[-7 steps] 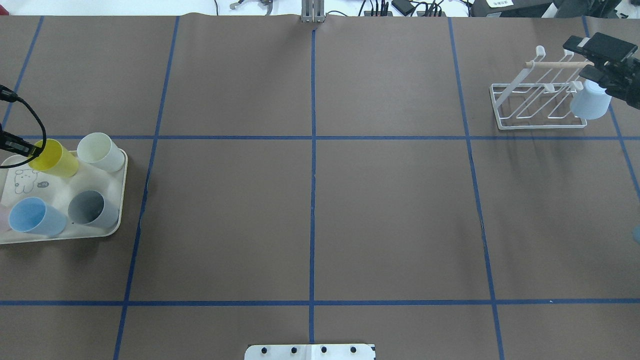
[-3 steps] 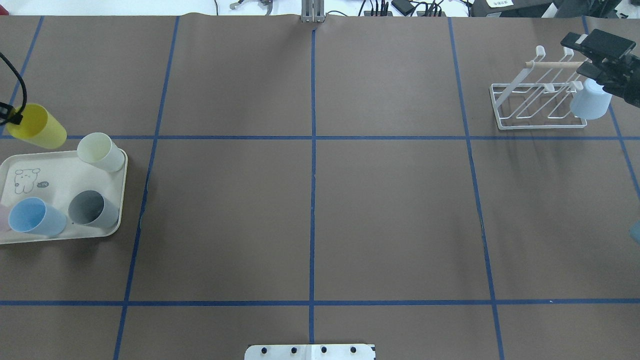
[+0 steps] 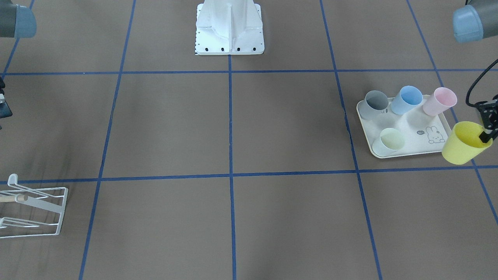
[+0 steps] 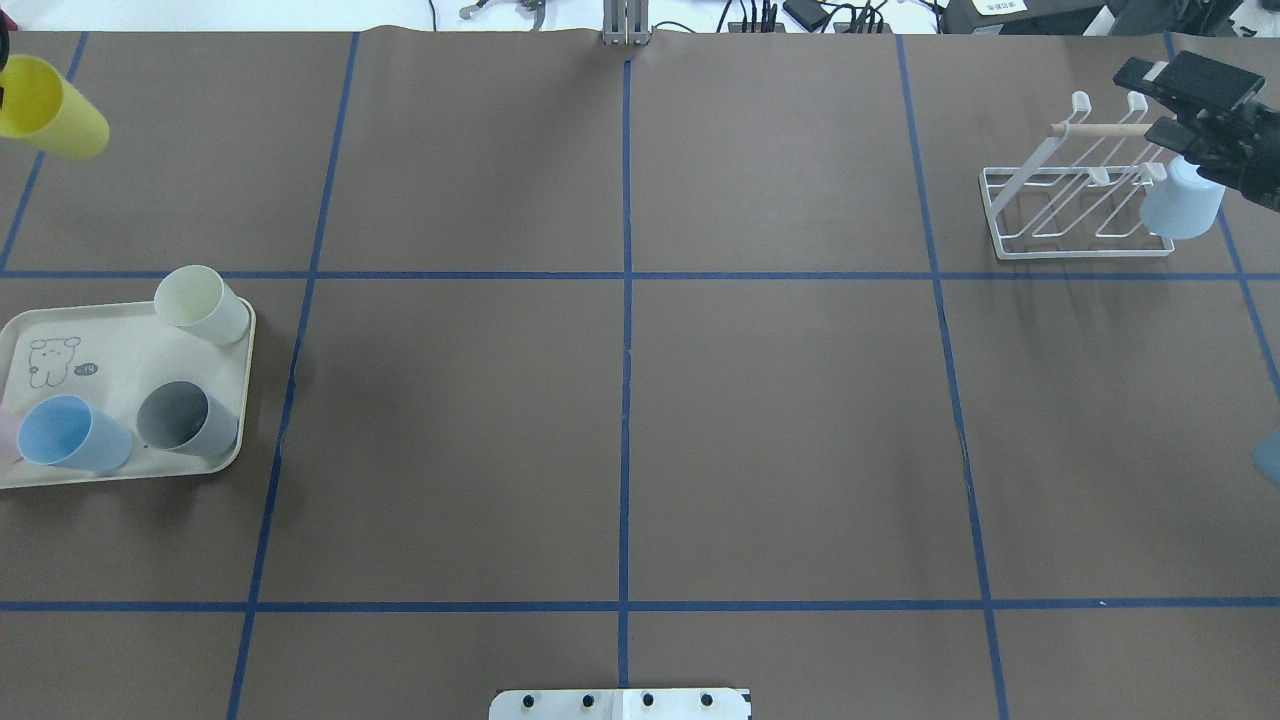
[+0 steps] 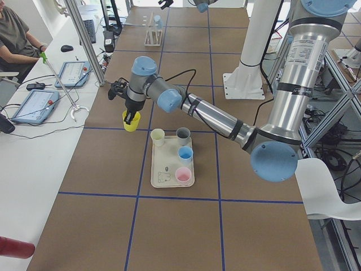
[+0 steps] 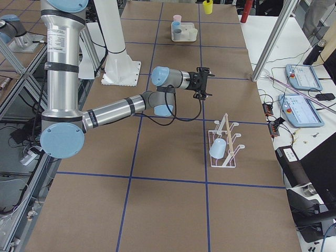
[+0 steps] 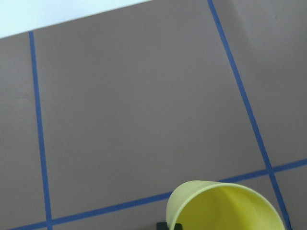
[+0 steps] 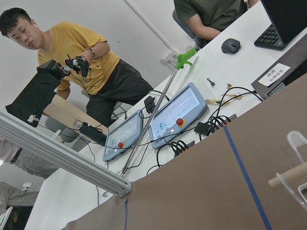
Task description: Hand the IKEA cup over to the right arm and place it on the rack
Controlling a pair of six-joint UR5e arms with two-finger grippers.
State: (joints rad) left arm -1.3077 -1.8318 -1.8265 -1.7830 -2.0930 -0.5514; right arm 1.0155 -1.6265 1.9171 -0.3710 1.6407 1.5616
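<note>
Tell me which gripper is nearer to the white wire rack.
Right. The right gripper hangs close by the rack; the left gripper, holding the yellow cup, is far across from it, near the tray.

The brown table (image 4: 780,420), gridded with blue tape (image 4: 625,400), carries a cream tray (image 4: 110,362) at one end and a white wire rack (image 4: 1060,215) at the other
</note>
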